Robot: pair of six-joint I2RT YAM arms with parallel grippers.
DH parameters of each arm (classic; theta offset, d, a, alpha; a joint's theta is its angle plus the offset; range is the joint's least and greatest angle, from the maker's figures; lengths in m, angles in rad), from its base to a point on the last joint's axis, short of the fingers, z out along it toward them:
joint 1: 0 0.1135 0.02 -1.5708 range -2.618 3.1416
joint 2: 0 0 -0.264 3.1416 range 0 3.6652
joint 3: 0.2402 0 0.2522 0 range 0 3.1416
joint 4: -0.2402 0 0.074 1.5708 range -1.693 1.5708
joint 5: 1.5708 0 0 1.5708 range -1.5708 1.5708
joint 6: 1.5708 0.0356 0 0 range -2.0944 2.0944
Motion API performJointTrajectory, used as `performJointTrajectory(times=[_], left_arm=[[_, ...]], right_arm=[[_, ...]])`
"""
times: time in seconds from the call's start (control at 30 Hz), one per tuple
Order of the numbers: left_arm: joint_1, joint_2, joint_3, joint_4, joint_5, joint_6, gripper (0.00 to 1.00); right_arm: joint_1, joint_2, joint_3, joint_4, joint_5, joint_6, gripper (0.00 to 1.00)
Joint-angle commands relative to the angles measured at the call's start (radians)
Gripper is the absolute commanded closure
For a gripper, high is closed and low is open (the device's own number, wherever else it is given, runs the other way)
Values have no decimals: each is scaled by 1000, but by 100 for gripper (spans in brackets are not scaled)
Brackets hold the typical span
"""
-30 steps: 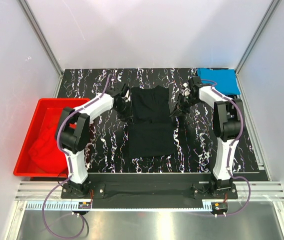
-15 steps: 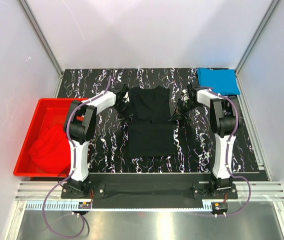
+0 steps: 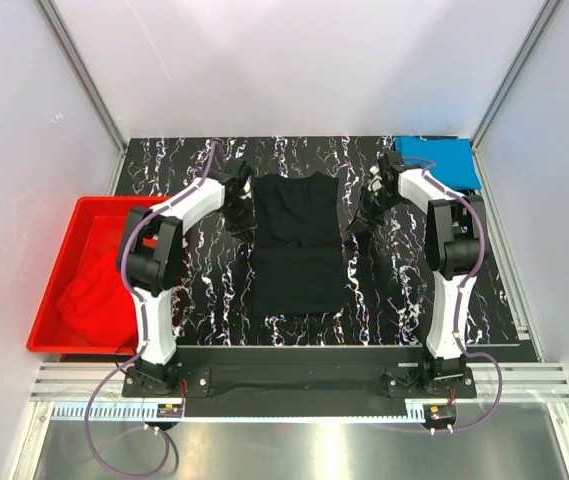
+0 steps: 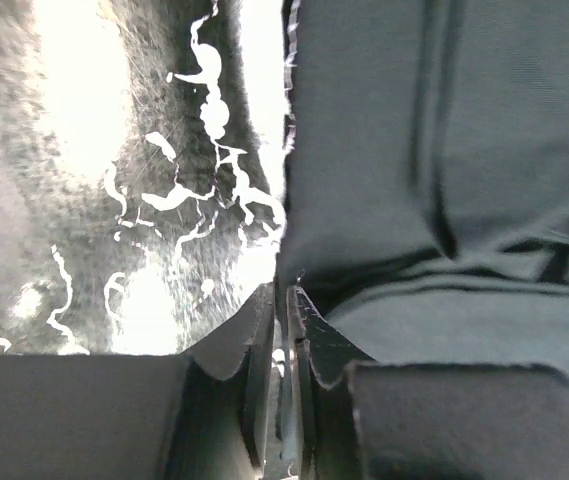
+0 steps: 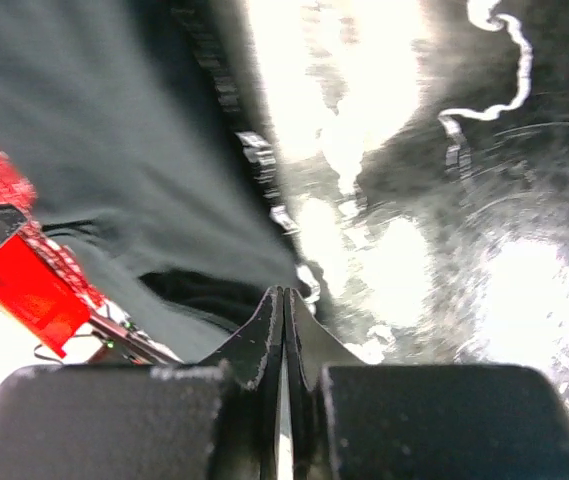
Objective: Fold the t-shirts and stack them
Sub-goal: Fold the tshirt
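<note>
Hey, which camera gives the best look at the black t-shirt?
The top external view: it shows the whole black t-shirt laid flat. The left wrist view shows only one edge with some folds; the right wrist view, a blurred strip.

**Right wrist view: gripper at the shirt's edge**

The right gripper [image 5: 283,297] has its jaws pressed together, with no gap between them. The black shirt [image 5: 104,120] lies on the table [image 5: 444,200]. The fingertips are just at its edge, with no cloth pinched. Beside that edge the marbled surface is bare and glares under the light. A red tub [image 5: 24,285] shows beyond the shirt, blurred.
</note>
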Motion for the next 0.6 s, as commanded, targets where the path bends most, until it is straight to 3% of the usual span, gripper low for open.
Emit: performJointTrajectory(times=[0.0, 0.23, 0.47, 0.57], left_arm=[[6, -68, 30, 32, 47, 17, 85], [12, 1, -4, 74, 56, -42, 85], [43, 79, -77, 78, -10, -33, 87], [45, 40, -84, 63, -91, 4, 88]], right_arm=[[10, -90, 40, 10, -48, 25, 95], [47, -33, -6, 78, -101, 52, 95], [24, 62, -89, 98, -23, 6, 95], [1, 62, -112, 69, 42, -30, 95]])
